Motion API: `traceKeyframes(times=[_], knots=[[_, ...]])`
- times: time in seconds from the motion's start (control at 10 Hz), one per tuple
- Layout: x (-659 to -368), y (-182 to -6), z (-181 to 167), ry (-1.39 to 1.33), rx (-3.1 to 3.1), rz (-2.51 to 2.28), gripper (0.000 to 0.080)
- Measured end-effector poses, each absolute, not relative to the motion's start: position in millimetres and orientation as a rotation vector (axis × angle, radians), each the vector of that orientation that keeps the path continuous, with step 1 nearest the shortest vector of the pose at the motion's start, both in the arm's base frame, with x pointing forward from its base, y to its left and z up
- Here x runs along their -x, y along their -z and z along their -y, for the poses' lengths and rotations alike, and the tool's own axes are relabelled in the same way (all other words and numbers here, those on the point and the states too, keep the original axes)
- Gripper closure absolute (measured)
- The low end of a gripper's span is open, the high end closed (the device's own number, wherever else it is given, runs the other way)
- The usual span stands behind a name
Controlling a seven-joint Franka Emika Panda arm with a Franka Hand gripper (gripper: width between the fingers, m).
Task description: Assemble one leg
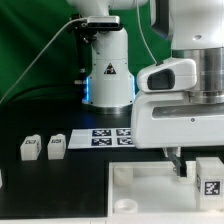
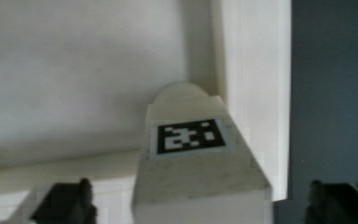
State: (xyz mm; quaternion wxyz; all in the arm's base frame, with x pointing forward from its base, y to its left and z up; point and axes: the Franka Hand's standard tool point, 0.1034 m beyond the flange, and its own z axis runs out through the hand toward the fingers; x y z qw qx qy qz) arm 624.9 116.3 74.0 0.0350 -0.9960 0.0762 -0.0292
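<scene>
The leg (image 1: 207, 178), a white post with a black-and-white tag on its face, stands upright at the wide flat white board's (image 1: 140, 195) corner on the exterior view's right. My gripper (image 1: 186, 166) hangs just over it. In the wrist view the leg (image 2: 194, 150) lies between my two dark fingers (image 2: 66, 203), with a small gap on each side. The gripper (image 2: 202, 203) is open around the leg and does not clamp it. The board (image 2: 87, 80) fills the area behind the leg. I cannot tell whether the leg's foot sits in a socket.
Two more small white legs (image 1: 30, 148) (image 1: 56, 146) stand on the black table at the exterior view's left. The marker board (image 1: 100, 137) lies in front of the robot base (image 1: 108, 75). The board's edge (image 2: 250, 60) borders dark table (image 2: 336, 80).
</scene>
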Motion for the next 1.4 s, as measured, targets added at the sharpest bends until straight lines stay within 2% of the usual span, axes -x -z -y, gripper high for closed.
traceKeyframes(times=[0.1, 0.2, 0.3, 0.7, 1.0, 1.4], knots=[[-624.9, -74.0, -116.2, 0.088, 3.055, -0.3, 0.0284], [-624.9, -74.0, -116.1, 0.088, 3.054, -0.302, 0.0421], [-624.9, -73.9, -115.2, 0.085, 3.046, -0.376, 0.0508], [-625.7, -74.7, -114.3, 0.016, 2.827, -1.19, 0.0508], [-628.0, -73.7, -114.7, -0.107, 2.296, -2.023, 0.0508], [-628.5, -74.3, -115.9, -0.133, 1.899, -2.401, 0.0508]])
